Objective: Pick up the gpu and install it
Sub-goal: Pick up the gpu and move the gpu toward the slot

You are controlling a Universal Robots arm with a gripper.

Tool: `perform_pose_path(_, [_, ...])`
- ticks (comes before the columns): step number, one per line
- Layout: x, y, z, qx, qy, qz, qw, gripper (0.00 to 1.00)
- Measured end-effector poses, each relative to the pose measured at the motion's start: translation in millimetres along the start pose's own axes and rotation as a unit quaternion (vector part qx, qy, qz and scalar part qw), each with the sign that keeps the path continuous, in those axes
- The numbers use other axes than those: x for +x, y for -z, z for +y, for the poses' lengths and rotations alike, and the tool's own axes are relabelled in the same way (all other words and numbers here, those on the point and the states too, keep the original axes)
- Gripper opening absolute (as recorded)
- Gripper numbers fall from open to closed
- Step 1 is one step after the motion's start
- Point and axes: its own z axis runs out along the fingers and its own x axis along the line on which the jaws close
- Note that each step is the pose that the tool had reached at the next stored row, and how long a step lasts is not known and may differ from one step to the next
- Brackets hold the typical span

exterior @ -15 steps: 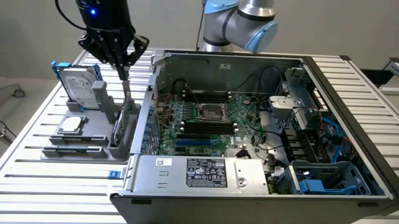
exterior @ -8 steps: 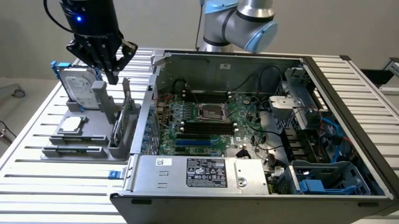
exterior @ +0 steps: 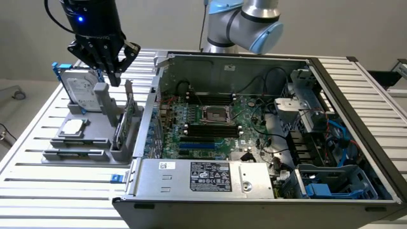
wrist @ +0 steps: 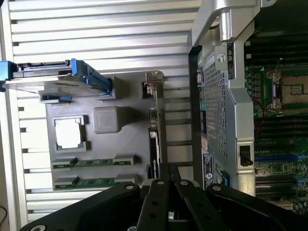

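White labels on the hard drive [exterior: 81,90] and the case's power supply [exterior: 210,173] are too small to read. The arm reaches down over the grey holder [exterior: 76,155]. Its gripper [exterior: 116,81] hangs just above the gpu [exterior: 125,119], which stands on edge in the holder. The fingers seem pinched together, holding nothing.

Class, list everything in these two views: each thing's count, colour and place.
gpu: one, black and green, upright in the holder
hard drive: one, silver with blue frame, upright in the holder
memory sticks: two, green, flat in the holder
processor: one, silver, flat in the holder
holder: one, grey, on the table
case: one, grey, open, on the table
table: one, silver, slatted
arm: one, silver and blue, behind the case
gripper: one, black, over the gpu
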Motion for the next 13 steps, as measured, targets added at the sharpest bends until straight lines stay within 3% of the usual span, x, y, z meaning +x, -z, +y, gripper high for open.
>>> perform_pose_path(7, [0.0,0.0,0.0,0.0000,0.000,0.0000,1.0000,0.12])
perform_pose_path(12, [0.0,0.0,0.0,0.0000,0.000,0.0000,1.0000,0.36])
perform_pose_path(13, [0.0,-0.2,0.0,0.0004,0.000,0.0000,1.0000,0.36])
